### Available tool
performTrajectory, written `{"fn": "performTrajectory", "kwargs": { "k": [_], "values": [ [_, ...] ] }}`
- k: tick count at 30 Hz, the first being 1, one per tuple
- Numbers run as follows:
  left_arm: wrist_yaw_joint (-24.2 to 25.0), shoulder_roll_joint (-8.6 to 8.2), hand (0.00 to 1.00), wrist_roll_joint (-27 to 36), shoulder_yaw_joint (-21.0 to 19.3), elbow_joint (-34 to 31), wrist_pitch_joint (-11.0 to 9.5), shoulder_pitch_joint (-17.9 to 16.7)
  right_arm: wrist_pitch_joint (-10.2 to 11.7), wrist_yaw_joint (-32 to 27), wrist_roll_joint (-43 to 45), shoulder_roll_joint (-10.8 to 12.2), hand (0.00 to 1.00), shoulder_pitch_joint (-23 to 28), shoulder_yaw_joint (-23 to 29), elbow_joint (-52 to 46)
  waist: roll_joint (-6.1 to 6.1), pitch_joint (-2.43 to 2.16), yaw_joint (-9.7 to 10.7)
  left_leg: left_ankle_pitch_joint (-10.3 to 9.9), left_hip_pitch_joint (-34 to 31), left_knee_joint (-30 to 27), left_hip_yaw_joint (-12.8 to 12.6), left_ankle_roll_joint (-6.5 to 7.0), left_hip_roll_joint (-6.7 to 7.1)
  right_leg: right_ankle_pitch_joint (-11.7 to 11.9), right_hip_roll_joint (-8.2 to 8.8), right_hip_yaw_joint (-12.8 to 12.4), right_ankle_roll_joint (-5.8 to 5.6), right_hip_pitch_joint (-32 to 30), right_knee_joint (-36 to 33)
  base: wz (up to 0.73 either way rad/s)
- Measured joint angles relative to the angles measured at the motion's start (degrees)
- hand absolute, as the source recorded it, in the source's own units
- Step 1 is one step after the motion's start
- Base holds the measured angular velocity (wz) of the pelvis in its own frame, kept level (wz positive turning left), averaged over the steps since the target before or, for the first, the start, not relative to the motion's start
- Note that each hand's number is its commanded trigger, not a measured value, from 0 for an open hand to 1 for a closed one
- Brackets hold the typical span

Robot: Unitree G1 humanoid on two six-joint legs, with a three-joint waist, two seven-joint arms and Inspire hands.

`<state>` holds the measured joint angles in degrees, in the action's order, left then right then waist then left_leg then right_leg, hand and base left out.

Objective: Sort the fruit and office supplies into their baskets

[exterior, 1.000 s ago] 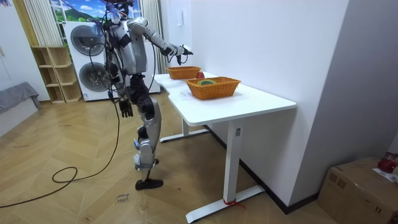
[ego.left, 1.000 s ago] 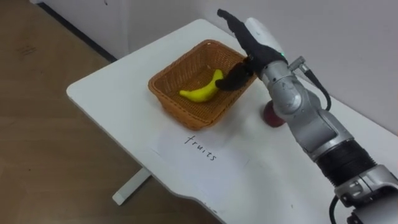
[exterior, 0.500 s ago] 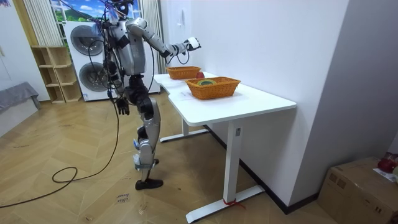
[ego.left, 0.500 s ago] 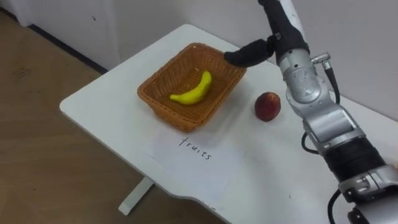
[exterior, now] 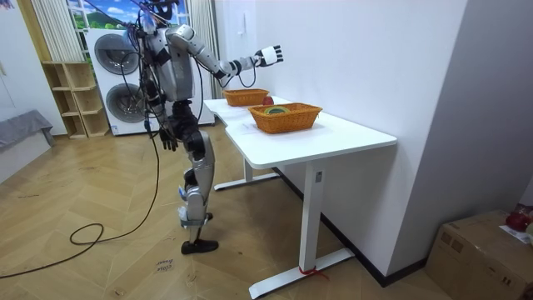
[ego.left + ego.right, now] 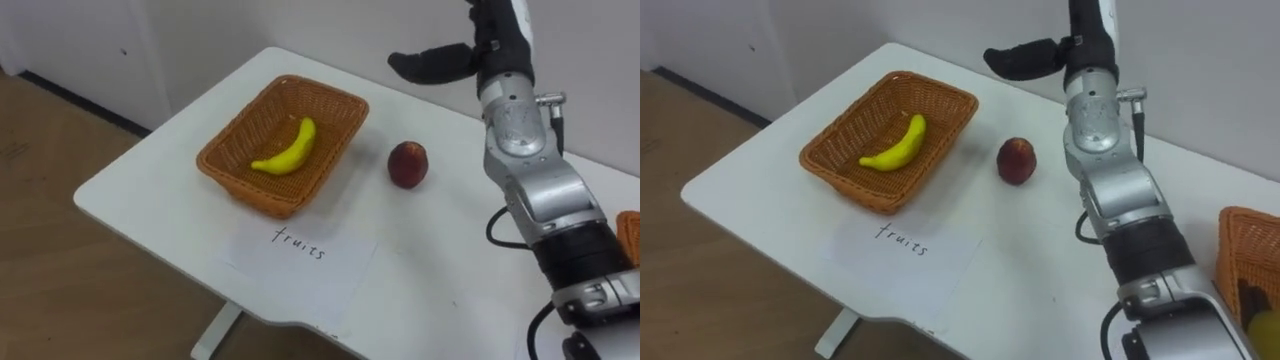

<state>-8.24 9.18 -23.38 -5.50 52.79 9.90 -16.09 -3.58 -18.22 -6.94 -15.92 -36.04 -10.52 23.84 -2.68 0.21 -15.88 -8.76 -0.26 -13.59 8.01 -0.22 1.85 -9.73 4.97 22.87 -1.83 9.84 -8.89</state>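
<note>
The robot is standing by the white table (image 6: pixel 440 275), holding its right hand (image 6: pixel 500 45) high above the far edge, spread wide and gripping nothing. The banana (image 6: pixel 285 150) is lying in the wicker basket (image 6: pixel 250 192), and the red fruit (image 6: pixel 407 164) is sitting on the table just beside it. Its left hand (image 5: pixel 165 142) is hanging by the hip; it grips nothing.

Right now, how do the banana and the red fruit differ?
The banana lies inside the wicker basket; the red fruit sits on the table beside it. The banana is long, curved and yellow; the red fruit is round. Both are fruit, clear of the raised right hand.
</note>
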Motion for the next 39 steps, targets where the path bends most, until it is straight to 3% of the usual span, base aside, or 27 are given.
{"fn": "performTrajectory", "kwargs": {
  "k": [8,14,19,23,39],
  "values": [
    [0.34,-0.65,0.0,0.11,0.0,0.11,0.56,-0.26,0.0,-0.01,-4.55,-0.02,0.0,0.1,0.7,0.04,1.07,0.11,0.31,0.0,0.48,0.19,-0.56,0.01,-0.13,0.0,-0.04,-1.02,0.0,0.07,-0.01,-0.03],
    [0.49,-1.29,0.0,0.28,-0.02,0.22,0.56,-0.14,0.0,0.03,-7.09,-0.03,0.0,0.14,0.62,0.04,0.71,-0.1,0.46,0.01,0.88,0.74,-0.87,0.05,-0.14,0.0,-0.02,-1.48,0.0,0.03,0.08,-0.04],
    [0.47,-1.54,0.0,1.44,0.22,0.24,0.56,-0.28,-0.01,-0.51,-8.6,-0.03,0.0,0.16,0.62,0.04,-0.03,-0.44,1.74,0.02,0.13,0.77,-0.84,0.06,-0.14,0.0,-0.01,-1.19,0.0,-0.7,0.02,0.0],
    [0.36,-1.57,0.0,1.43,0.27,0.63,0.55,-0.44,-0.01,-1.28,-8.44,-0.04,0.0,0.17,0.59,0.15,-0.2,-0.28,2.76,0.04,-0.06,0.79,-0.85,0.09,-0.12,0.02,0.06,-0.92,-0.02,-1.09,0.01,0.01],
    [-0.2,-1.96,0.0,1.41,2.47,2.31,0.58,0.01,-0.02,-1.12,-13.25,0.25,0.0,1.74,0.43,9.75,-0.08,0.52,1.79,0.09,0.73,1.66,-1.72,0.2,-0.22,0.01,0.13,-1.71,-0.05,-0.77,0.09,-0.03]
  ]
}}
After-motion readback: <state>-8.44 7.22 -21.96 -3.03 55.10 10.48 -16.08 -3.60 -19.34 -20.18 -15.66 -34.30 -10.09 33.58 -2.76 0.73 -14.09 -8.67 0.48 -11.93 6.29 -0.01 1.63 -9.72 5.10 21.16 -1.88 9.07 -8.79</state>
